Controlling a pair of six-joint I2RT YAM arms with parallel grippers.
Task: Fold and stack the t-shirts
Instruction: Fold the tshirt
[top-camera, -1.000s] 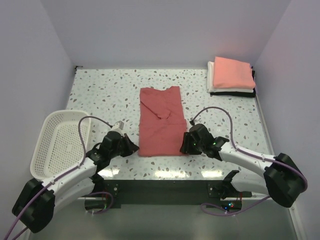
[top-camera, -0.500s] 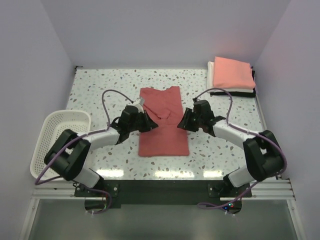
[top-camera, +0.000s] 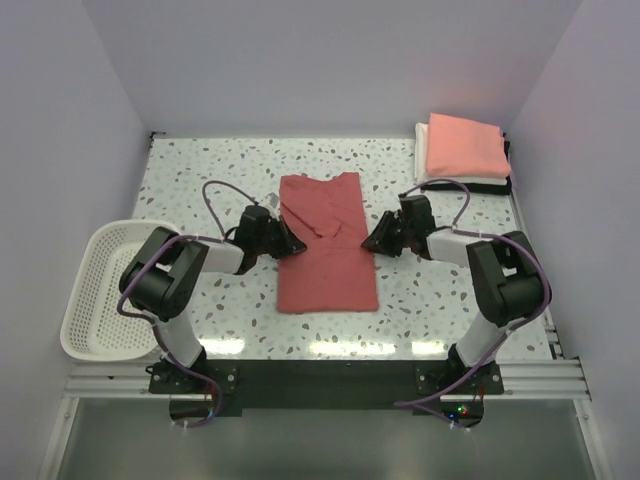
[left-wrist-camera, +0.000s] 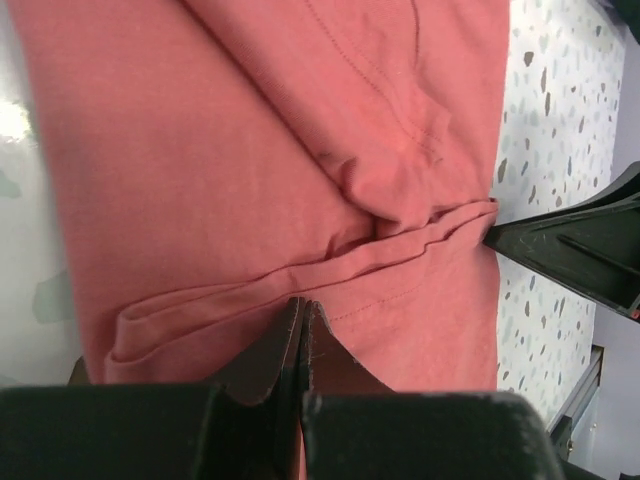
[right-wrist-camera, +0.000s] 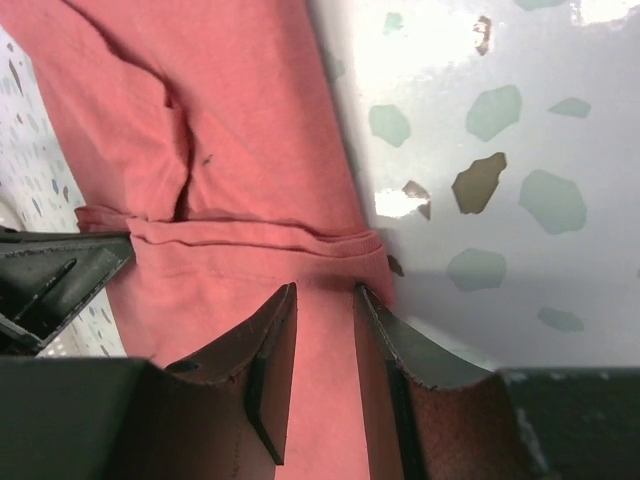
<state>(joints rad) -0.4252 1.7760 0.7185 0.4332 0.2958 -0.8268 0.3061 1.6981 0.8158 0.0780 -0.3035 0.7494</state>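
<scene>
The brick-red t-shirt (top-camera: 326, 262) lies flat in the middle of the table, sleeves folded in, a long rectangle. My left gripper (top-camera: 291, 243) is at its left edge about halfway up; in the left wrist view its jaws (left-wrist-camera: 302, 305) are pressed together on the cloth (left-wrist-camera: 250, 150) beside a folded ridge. My right gripper (top-camera: 369, 243) is at the right edge; its jaws (right-wrist-camera: 325, 292) stand slightly apart over the shirt's edge (right-wrist-camera: 240, 120), not closed. A folded stack, salmon-pink (top-camera: 463, 146) over white and black, sits at the back right.
A white mesh basket (top-camera: 83, 290) stands at the table's left front edge. Purple cables loop above both arms. Speckled tabletop (top-camera: 200, 170) surrounds the shirt, with walls close on three sides.
Both arms swung from the shirt's near corners up to its mid sides. The shirt's outline has not changed. The left jaws are now closed at the cloth.
</scene>
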